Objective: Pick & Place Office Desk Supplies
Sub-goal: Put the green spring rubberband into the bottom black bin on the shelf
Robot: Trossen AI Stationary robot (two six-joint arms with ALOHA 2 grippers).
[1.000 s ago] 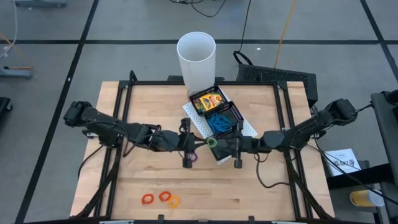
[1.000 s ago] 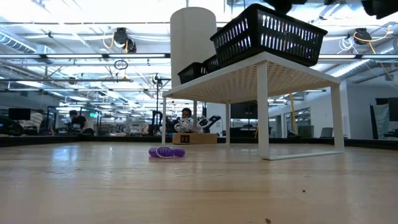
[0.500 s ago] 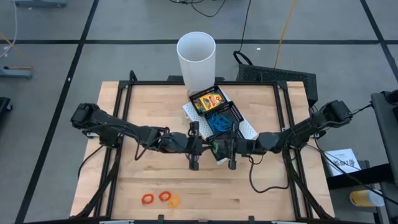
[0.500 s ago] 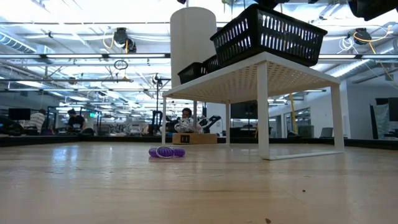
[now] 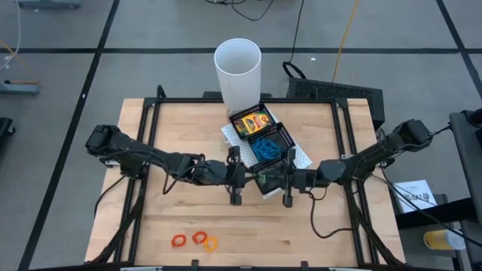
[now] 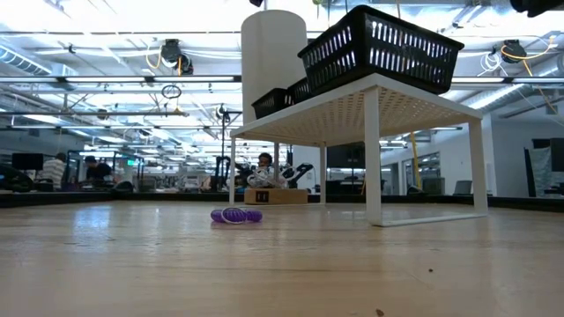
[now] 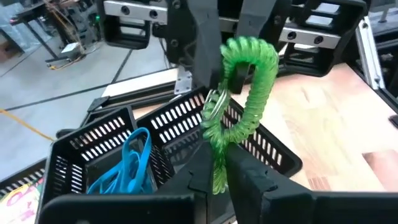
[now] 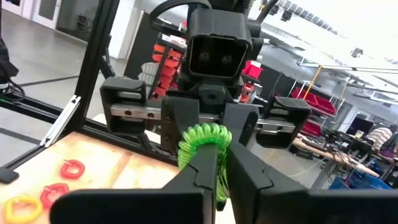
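Observation:
A green coiled loop [image 7: 249, 81] hangs in the air between my two grippers, above the nearest black mesh tray [image 5: 280, 134]. My left gripper [image 5: 248, 175] is shut on one end of it and my right gripper [image 5: 265, 179] on the other. The tray stands on a white perforated riser [image 6: 370, 97] with two more behind it, which hold a yellow crayon box [image 5: 252, 122] and blue bands [image 5: 263, 147]. A purple band [image 6: 236, 215] lies on the table beside the riser. Red and orange loops [image 5: 196, 240] lie near the table's front edge. My left gripper pinches the loop's lower end [image 7: 217, 163] between its two fingers, coming about level from the table's left. The loop rises from the fingers, lifted clear of tray and table. My right gripper pinches the loop's opposite end [image 8: 202, 142] between its two fingers, coming about level from the table's right and facing the left gripper. The coil bulges just beyond its fingertips, clear of the tray.
A tall white cup [image 5: 238, 69] stands behind the trays at the table's far edge. The riser's legs [image 6: 374, 154] stand on the table right of centre. Bare wood lies on the table's left half [image 5: 166, 211] and near right.
My left gripper has carried the green loop a little toward the table's right and down, up to my right gripper. My right gripper has come in on the loop's other end, rolled its wrist, and then drawn back slightly toward the right.

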